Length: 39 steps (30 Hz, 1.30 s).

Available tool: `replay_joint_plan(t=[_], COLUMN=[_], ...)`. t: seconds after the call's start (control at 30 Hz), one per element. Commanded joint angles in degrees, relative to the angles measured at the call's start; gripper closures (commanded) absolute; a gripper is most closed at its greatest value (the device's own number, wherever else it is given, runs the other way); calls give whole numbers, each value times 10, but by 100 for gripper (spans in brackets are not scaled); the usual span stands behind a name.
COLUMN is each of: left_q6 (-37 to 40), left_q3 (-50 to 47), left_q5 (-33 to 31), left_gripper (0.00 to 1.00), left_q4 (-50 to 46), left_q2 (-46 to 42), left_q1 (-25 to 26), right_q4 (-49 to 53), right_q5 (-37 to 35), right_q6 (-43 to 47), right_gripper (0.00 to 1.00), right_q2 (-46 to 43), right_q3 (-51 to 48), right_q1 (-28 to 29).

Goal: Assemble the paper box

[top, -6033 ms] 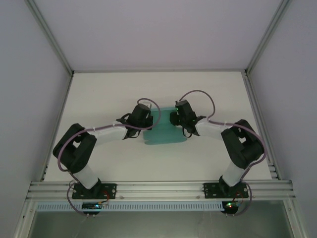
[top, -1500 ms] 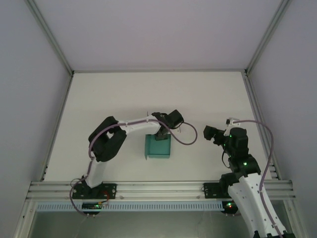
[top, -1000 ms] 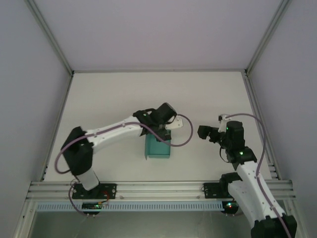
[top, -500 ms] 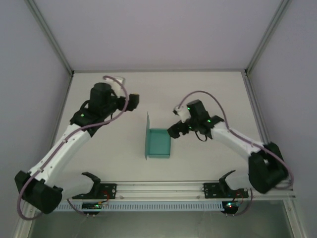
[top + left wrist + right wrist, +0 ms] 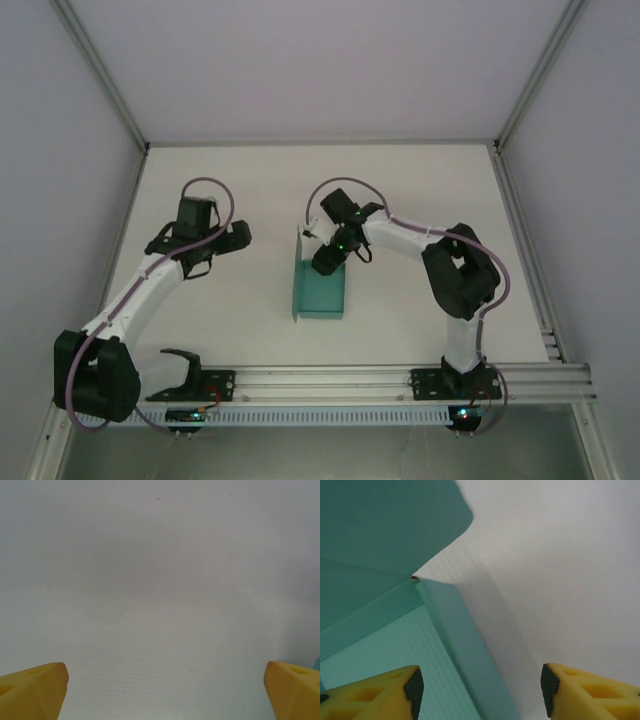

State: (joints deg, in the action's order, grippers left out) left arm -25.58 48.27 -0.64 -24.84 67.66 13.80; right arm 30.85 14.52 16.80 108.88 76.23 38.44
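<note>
My right tool (image 5: 322, 262) hangs over the far end of the paper box (image 5: 320, 292). Seen from the wrist, my right tool (image 5: 480, 680) has its yellow fingers (image 5: 375, 692) apart, and one thin upright wall of the paper box (image 5: 380, 645) runs up between them, nearer the right finger than the left. Nothing is clamped, and I see no pad touching card (the tips sit at the very bottom edge of the picture, so I can't rule out a light brush).

My left tool (image 5: 236, 236) is well apart from the work, with the box off to its right. At that wrist, the left tool (image 5: 165, 675) is spread wide with its fingers (image 5: 32, 687) at the two lower corners and bare white tabletop (image 5: 160, 580) ahead of them. It holds nothing.

I'd put the job somewhere in the middle. The card is no longer a flat blank. Below my right tool lies a floor panel with low walls raised along it, and beyond the left finger a broad flap with a rounded corner stands up from a crease. From above, that flap shows as a thin upright edge on the box's left side.

The top is open and the tall flap is not folded over or tucked. I can't tell from here whether the corners are locked or only leaning together. By my reckoning, I have yet to pinch this wall, square it up, bring the big flap down and seat its edge. The left tool will probably need to steady the other side.
</note>
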Motion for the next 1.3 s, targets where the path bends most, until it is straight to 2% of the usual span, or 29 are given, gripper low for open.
replay_joint_plan(t=[0.0, 0.07, 0.17, 0.33, 0.4, 0.47, 0.53, 0.67, 0.87, 1.0, 1.1, 1.17, 1.2, 1.27], left_q6=[4, 4, 4, 8, 9, 10, 10, 25, 41, 45, 57, 76, 84, 106], left_q3=[7, 8, 12, 14, 17, 20, 23, 19, 1, -20, -29, -30, -29, -22], left_q5=[4, 5, 0, 1, 5, 11, 18, 45, 90, 152, 200, 225, 230, 234], left_gripper=[1, 1, 1, 1, 1, 1, 1, 1, 1, 1, 1, 1, 1, 0], left_q4=[0, 4, 8, 14, 18, 21, 21, 27, 48, 81, 105, 117, 121, 121], left_q2=[-12, -12, -7, 9, 16, 27, 34, 38, 22, 8, 2, -1, -2, -4], left_q1=[-5, -5, -5, -5, -5, -5, -4, -4, -4, -4, 0, 9, 15, 35], right_q4=[14, -6, -36, -65, -49, -14, 4, 8, -19, -35, -24, -24, -20, -14], right_q5=[-30, -62, -145, -200, -267, -300, -310, -325, -296, -292, -296, -307, -308, -312], right_q6=[-77, -117, -197, -291, -365, -461, -527, -611, -642, -646, -634, -602, -583, -544], right_gripper=[49, 51, 66, 77, 81, 85, 89, 89, 86, 83, 69, 64, 55, 24], right_q2=[-6, -20, -51, -112, -136, -152, -163, -185, -187, -199, -229, -263, -277, -311], right_q3=[4, -13, -54, -129, -144, -156, -171, -210, -232, -238, -239, -243, -246, -250], right_q1=[3, 3, 8, 22, 35, 45, 47, 69, 86, 91, 93, 93, 93, 86])
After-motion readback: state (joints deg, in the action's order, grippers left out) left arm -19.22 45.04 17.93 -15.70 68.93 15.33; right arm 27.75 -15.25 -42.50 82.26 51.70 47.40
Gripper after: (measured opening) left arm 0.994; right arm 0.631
